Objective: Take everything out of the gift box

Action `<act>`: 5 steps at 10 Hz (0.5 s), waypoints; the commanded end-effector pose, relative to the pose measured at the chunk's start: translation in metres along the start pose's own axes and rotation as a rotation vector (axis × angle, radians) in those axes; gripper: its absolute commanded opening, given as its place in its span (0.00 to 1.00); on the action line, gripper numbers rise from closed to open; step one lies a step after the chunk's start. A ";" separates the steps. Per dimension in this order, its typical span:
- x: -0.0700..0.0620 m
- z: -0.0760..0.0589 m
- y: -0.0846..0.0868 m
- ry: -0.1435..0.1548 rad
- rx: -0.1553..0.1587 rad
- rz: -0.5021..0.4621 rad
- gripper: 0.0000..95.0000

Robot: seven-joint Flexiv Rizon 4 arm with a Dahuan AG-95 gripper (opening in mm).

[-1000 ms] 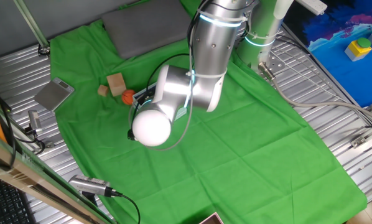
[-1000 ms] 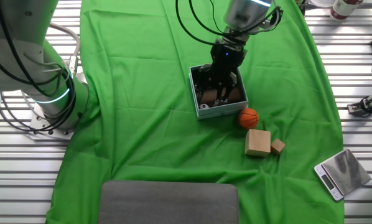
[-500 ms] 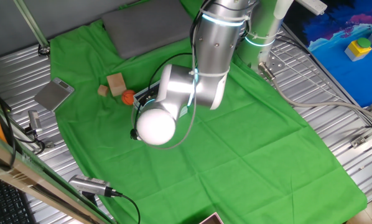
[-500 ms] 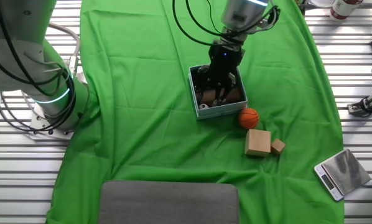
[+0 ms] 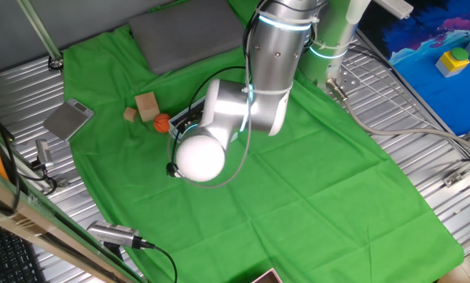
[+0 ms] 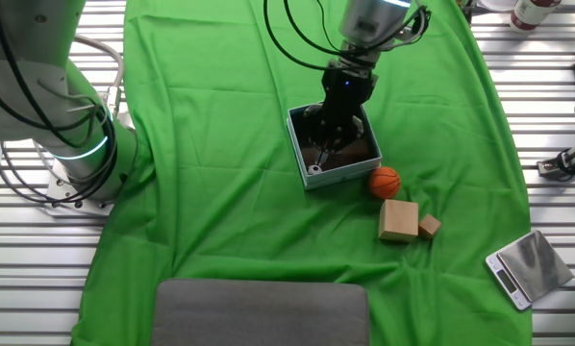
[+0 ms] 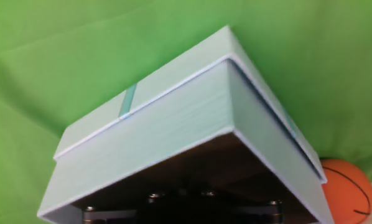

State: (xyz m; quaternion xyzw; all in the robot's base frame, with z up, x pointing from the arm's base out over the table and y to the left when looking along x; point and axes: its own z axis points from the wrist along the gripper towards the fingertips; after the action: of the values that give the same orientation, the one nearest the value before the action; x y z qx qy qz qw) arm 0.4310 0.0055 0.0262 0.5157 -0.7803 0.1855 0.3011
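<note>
Green cloth (image 6: pixel 220 144) covers the table, and the gift box (image 6: pixel 301 156) sits in the middle of it. The tool (image 6: pixel 328 146) reaches down at a slant inside the box, so anything left lies close to it. Its fingers are closing. The orange basketball (image 6: pixel 385 181) and two wooden blocks (image 6: pixel 398 220) are already out, just beside the box.
</note>
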 end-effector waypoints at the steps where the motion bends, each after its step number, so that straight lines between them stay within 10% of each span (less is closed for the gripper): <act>1: 0.000 -0.008 -0.003 -0.037 -0.012 0.012 0.00; 5: -0.008 -0.038 -0.018 -0.236 -0.086 0.086 0.00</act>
State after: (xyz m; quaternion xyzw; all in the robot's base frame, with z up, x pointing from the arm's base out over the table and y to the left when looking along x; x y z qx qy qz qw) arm 0.4540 0.0205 0.0445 0.4949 -0.8238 0.1284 0.2450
